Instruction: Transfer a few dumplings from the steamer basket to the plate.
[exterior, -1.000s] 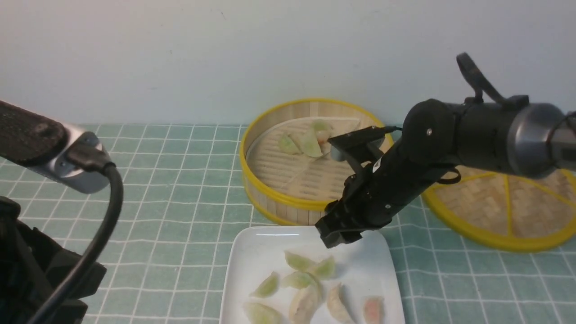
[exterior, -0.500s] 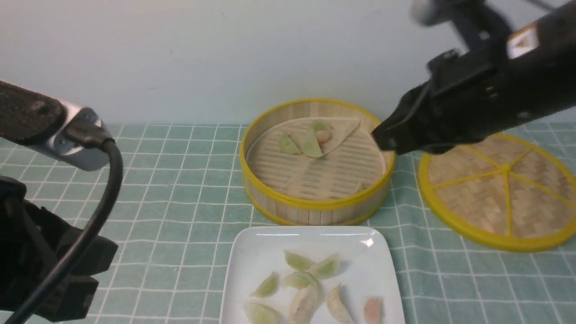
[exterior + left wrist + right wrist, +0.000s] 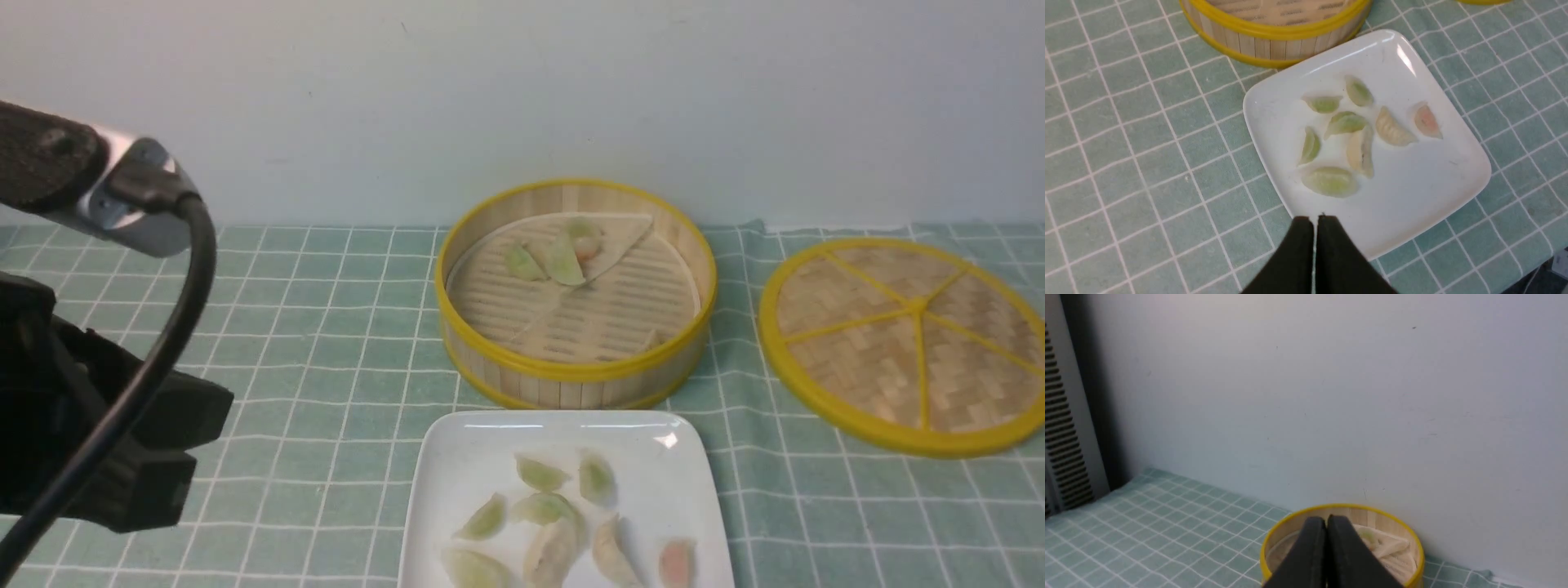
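Observation:
The steamer basket [image 3: 571,371] stands at the back middle and holds three dumplings [image 3: 563,260] near its far side. The white plate [image 3: 457,457] lies just in front of it with several dumplings [image 3: 545,508], mostly green, one pink [image 3: 676,562]. My left gripper [image 3: 1314,218] is shut and empty, hovering left of the plate [image 3: 1412,183] and its dumplings [image 3: 1345,122]. My right gripper [image 3: 1326,517] is shut and empty, high up, pointing nearly level towards the wall. It is out of the front view.
The flat woven lid [image 3: 906,343] with a yellow rim lies right of the basket. My left arm [image 3: 106,457] and its cable fill the left foreground. A green checked cloth [image 3: 326,343] covers the table, with a wall right behind.
My right arm has lifted from over the plate and left the front view. One green dumpling at the plate's back has turned. My left arm has shifted slightly.

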`<move>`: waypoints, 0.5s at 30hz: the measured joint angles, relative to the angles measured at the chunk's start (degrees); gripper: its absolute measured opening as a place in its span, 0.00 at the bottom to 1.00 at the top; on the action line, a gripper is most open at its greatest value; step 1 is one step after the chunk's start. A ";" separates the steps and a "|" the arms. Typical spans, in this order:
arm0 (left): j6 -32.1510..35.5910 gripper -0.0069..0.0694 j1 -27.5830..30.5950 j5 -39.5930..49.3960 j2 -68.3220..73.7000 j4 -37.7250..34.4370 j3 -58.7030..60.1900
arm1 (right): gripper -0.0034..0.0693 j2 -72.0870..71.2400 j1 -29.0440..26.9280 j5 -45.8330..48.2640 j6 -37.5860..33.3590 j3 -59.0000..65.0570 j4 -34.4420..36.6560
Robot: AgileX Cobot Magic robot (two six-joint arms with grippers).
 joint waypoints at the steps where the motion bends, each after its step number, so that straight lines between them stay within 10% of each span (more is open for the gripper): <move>1: 0.00 0.08 0.00 -0.46 0.00 0.00 0.00 | 0.03 -3.76 0.00 -0.43 1.96 2.50 -1.54; 15: 0.00 0.08 0.00 -13.14 -16.30 -1.44 10.12 | 0.03 -9.30 0.00 -2.28 10.78 7.62 -9.57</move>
